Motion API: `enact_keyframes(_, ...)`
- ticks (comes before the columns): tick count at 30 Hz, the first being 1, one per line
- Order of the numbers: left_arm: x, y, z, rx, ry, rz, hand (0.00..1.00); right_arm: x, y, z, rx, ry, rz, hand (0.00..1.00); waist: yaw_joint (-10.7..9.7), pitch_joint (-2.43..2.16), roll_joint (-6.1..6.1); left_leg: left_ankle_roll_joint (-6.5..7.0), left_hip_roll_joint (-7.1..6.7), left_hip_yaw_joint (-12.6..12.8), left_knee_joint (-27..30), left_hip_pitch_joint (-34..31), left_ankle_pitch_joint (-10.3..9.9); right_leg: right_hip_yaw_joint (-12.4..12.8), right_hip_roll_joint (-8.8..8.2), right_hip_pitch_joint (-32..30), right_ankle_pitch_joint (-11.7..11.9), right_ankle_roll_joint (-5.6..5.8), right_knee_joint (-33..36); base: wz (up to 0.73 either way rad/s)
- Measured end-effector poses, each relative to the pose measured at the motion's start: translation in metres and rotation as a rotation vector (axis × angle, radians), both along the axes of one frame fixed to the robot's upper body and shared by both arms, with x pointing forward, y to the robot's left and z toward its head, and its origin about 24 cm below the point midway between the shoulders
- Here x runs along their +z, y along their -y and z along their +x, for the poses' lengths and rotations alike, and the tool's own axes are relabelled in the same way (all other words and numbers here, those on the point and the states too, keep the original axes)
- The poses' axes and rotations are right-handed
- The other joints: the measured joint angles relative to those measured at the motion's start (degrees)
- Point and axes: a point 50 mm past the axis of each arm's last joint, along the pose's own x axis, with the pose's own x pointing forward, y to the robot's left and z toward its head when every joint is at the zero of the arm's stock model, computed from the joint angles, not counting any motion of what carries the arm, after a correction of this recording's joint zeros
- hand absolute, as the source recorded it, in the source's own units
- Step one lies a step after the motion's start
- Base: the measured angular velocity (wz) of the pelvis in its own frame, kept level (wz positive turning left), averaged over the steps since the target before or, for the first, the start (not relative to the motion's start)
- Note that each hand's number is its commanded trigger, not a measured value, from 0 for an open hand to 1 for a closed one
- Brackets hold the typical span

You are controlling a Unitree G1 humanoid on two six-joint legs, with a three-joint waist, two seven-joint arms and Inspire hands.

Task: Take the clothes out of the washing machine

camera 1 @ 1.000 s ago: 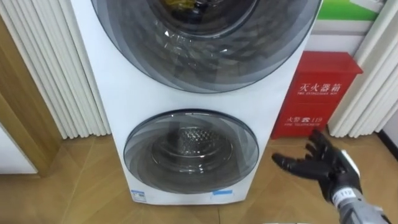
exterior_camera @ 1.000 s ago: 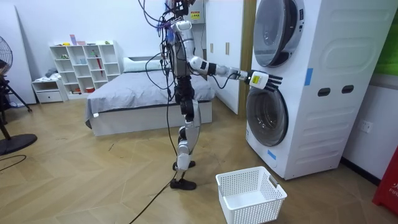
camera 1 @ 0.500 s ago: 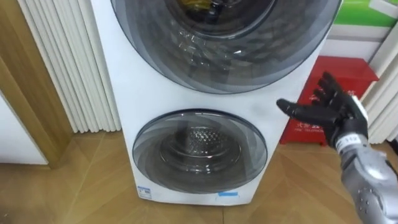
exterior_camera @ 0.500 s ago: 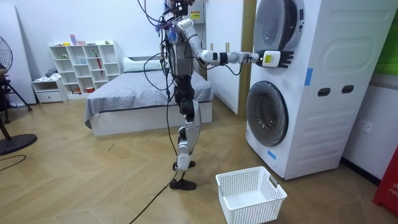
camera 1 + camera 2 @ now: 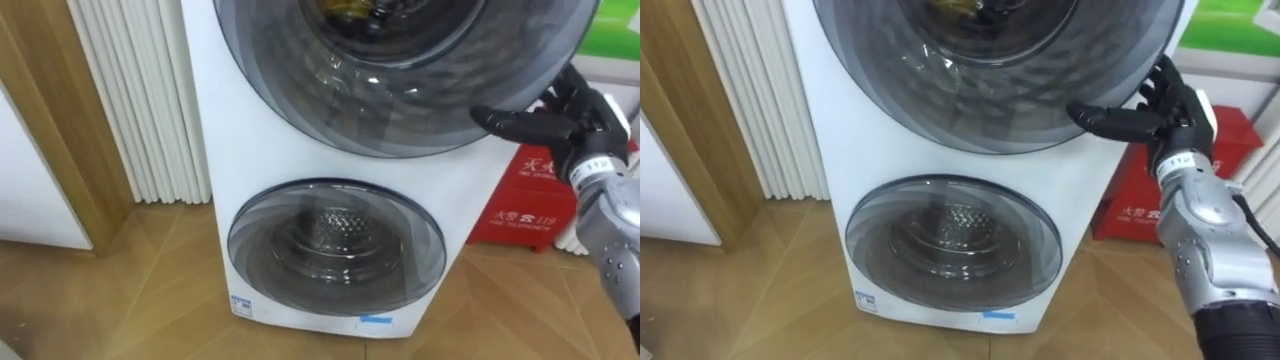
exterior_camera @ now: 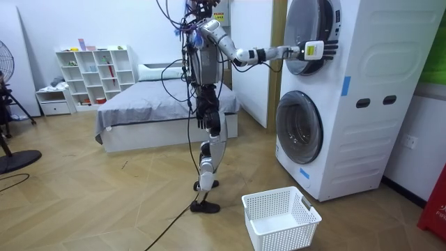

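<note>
The right robot hand was raised with its fingers straight and spread, and its thumb reached over the right rim of the upper round dark-glass door of the tall white stacked washing machine; whether it touched the glass could not be told. Up and to the hand's left, behind that glass, a scrap of yellowish clothing showed inside the drum. The lower round glass door lay below and to the left of the hand, and a red metal box stood beneath it.

Both eye views look down from the robot's head, close to the washer and facing its front, with the upper door at 12 o'clock and the lower door at 6. The room view stands well off to the side, with the basket at 5 o'clock. All views share both doors and the right hand.
</note>
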Motion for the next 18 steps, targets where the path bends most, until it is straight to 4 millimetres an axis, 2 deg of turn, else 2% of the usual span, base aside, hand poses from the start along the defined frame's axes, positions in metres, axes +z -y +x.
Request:
enact_keyframes(5, 0.002, 0.000, 0.011, -0.016, 0.040, 0.005, 0.00, 0.000, 0.004, 0.003, 0.009, -0.014, 0.019, 0.00, 0.2, 0.25, -0.59, 0.04, -0.12, -1.4, -0.1, 0.6, 0.0, -0.1, -0.02, 0.1, 0.0, 0.00, 0.5, 0.02)
enact_keyframes(9, 0.003, -0.001, 0.020, -0.060, 0.057, 0.016, 0.00, 0.005, 0.008, 0.009, -0.009, -0.021, 0.028, 0.00, 0.2, 0.34, -0.81, 0.04, -0.25, -0.7, -0.2, 0.3, 0.0, -0.1, -0.11, 0.1, 0.0, 0.00, 0.3, -0.07)
enact_keyframes(18, 0.003, -0.004, 0.019, -0.063, 0.049, 0.008, 0.00, 0.007, 0.010, 0.016, 0.016, -0.026, 0.095, 0.00, 0.7, 0.36, -0.63, 0.05, -0.20, -0.5, 0.6, -1.0, 0.0, -0.3, -0.14, -0.8, 0.0, 0.01, 0.0, 0.00)
